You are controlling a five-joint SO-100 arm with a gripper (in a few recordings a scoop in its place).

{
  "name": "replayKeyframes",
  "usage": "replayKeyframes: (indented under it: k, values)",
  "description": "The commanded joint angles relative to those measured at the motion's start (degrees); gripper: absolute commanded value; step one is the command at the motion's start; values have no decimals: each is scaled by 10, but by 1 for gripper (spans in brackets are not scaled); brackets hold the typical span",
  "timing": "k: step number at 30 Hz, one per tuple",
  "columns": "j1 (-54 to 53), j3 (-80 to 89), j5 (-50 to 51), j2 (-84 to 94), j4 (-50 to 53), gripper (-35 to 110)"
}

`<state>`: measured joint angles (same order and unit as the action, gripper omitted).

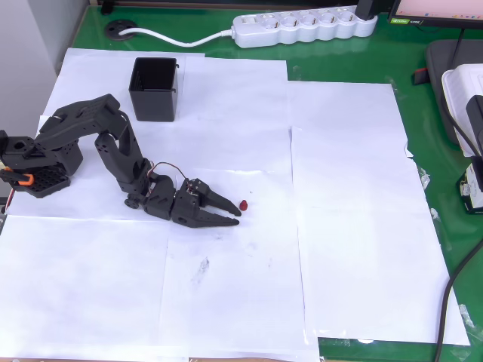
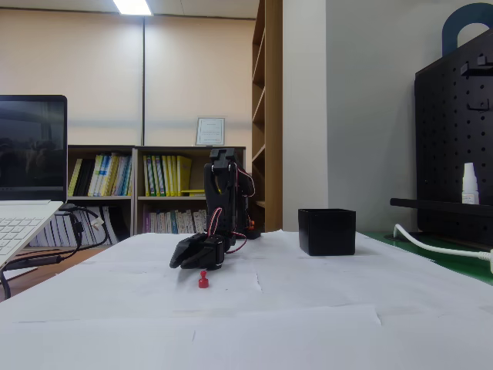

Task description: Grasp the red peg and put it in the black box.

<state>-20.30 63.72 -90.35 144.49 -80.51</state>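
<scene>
The red peg [image 1: 244, 204] is a tiny dark red piece lying on the white paper; in the fixed view the peg [image 2: 203, 280] stands in front of the arm. My black gripper [image 1: 238, 218] lies low over the paper with its tips just left of and below the peg, not touching it. Its jaws are parted a little, with nothing between them. In the fixed view the gripper [image 2: 187, 257] hangs close to the table behind the peg. The black box [image 1: 155, 89] stands upright and open at the back left, far from the gripper; the fixed view shows the box [image 2: 327, 231] to the right.
White paper sheets [image 1: 347, 226] cover a green table [image 1: 423, 113]. A white power strip [image 1: 306, 26] with its cable lies along the back edge. Devices and a black cable [image 1: 460, 264] sit at the right edge. A laptop [image 2: 23, 223] is at the left of the fixed view.
</scene>
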Motion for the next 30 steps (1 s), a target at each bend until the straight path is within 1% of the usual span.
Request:
replayKeyframes:
  k: [1,4,5,7,10,11,12,13,18,25,30]
  values:
    - [2,8,-6,13,-4,2]
    - [0,8,-5,15,-8,6]
    - [-2,9,-4,16,-8,12]
    - [-3,9,-4,16,-8,31]
    - [-3,10,-4,16,-8,34]
    - [-4,12,-4,17,-8,41]
    - [-4,12,-3,17,-8,41]
    - [-4,13,-3,17,-8,45]
    - [3,-7,4,-4,8,45]
    - [7,-111,26,-138,139,45]
    - [12,-110,25,-151,164,45]
